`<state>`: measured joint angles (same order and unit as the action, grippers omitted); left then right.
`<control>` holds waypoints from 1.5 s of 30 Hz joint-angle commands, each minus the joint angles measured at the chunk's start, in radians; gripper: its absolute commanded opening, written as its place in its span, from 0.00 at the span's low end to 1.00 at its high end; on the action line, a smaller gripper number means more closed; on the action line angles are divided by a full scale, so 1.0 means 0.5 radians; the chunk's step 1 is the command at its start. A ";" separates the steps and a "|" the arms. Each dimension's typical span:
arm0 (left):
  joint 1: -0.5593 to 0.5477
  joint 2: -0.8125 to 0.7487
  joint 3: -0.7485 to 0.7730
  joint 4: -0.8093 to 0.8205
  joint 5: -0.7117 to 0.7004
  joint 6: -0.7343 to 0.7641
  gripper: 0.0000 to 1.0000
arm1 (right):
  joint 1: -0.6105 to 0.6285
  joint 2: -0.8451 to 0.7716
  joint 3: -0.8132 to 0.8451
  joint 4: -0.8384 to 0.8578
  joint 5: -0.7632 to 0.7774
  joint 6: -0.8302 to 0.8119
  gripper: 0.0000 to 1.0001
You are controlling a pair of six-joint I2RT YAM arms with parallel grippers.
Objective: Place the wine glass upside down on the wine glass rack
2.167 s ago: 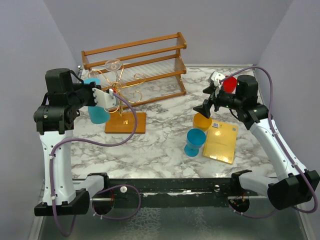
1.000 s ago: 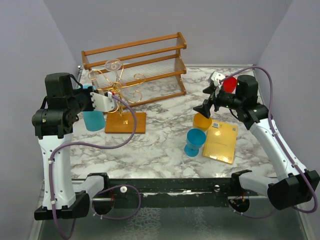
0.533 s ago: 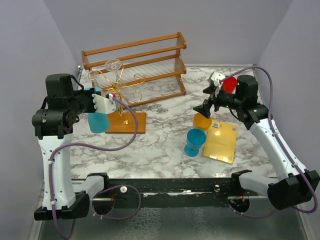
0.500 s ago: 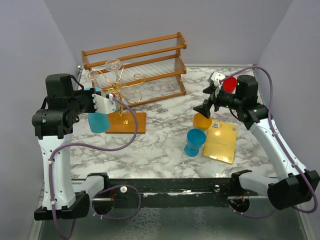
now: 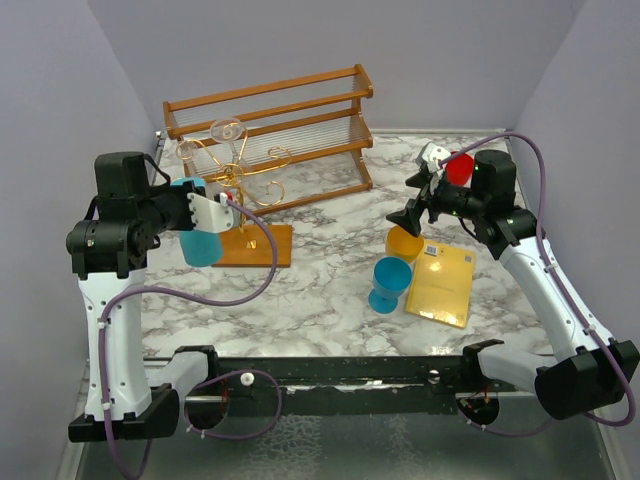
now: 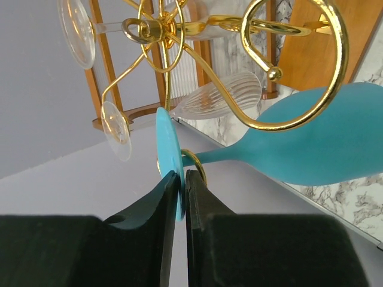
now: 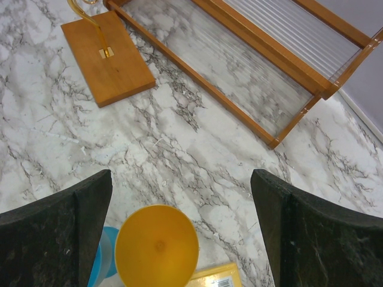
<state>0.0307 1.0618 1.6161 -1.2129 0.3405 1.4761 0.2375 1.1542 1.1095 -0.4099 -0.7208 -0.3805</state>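
Teal and matte, the wine glass (image 5: 200, 245) hangs in the air at the left of the marble desk (image 5: 320, 300), tilted with its bowl lowest, just left of the wine glass rack (image 5: 232, 172) and its flat wooden base. The left gripper (image 5: 228, 200) reaches in from the left. In the left wrist view its jaws stand almost together, opening to let go of the edge of the glass's thin round foot (image 6: 169, 143). A small gold loop of the rack (image 6: 161, 30) curls round the stem right beside that foot, and a larger gold curl crosses in front of the teal bowl (image 6: 335, 143). Clear glasses (image 6: 76, 27) hang from the rack's other arms, feet uppermost. Behind the rack, at the far side of the desk, stands a two-tier slatted wooden shelf (image 5: 280, 120). On the right, the right gripper (image 5: 415, 205) hovers with its jaws spread wide and nothing between them, above a yellow cup (image 7: 157, 245) that stands on the desk. Near that cup are a blue goblet (image 5: 390, 282) and a flat yellow book (image 5: 441, 285).
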 commanded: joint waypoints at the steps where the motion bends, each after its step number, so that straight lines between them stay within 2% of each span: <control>1: -0.007 -0.040 -0.041 -0.076 0.122 0.012 0.14 | 0.007 0.008 -0.013 0.054 0.012 -0.026 0.99; 11: -0.006 -0.041 -0.027 -0.131 0.140 0.006 0.24 | 0.007 0.011 0.005 0.040 0.039 -0.028 0.99; 23: -0.008 -0.026 0.071 -0.241 0.156 0.031 0.30 | 0.007 -0.006 0.112 -0.228 0.355 -0.207 0.98; 33: -0.009 -0.050 0.077 -0.340 0.235 0.061 0.43 | 0.007 0.091 0.230 -0.601 0.558 -0.325 0.89; 37: -0.009 -0.042 0.139 -0.389 0.310 0.063 0.53 | 0.009 0.146 0.256 -0.732 0.644 -0.333 0.84; 44: -0.009 -0.039 0.216 -0.322 0.538 -0.125 0.80 | 0.015 0.272 0.296 -0.927 0.677 -0.310 0.67; 45: -0.009 -0.042 0.218 -0.289 0.575 -0.176 0.87 | 0.017 0.290 0.299 -0.942 0.687 -0.307 0.64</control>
<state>0.0303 1.0515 1.6974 -1.3781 0.4927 1.4662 0.2375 1.2724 1.2251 -0.7990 -0.4213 -0.5301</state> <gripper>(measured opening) 0.765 0.692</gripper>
